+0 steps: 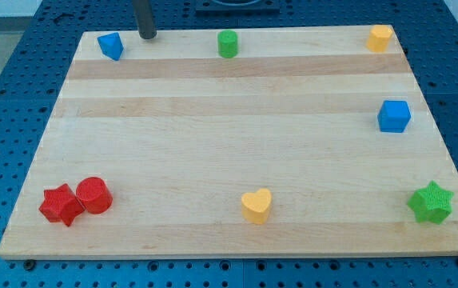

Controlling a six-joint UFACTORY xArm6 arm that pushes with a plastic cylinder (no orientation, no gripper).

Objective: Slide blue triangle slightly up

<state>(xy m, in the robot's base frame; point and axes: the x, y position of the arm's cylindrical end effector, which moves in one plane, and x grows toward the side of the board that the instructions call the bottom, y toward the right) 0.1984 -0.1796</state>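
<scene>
The blue triangle [111, 46] sits near the top left corner of the wooden board [229, 104]. My tip [146, 36] rests on the board just to the right of the blue triangle and slightly above its middle, with a small gap between them. The rod rises out of the view's top.
A green cylinder [227, 43] is at the top middle. A yellow block [380, 38] is at the top right. A blue cube [394, 116] is at the right. A green star [431, 202] is at the bottom right, a yellow heart [256, 206] at the bottom middle. A red star [61, 205] touches a red cylinder [93, 194] at the bottom left.
</scene>
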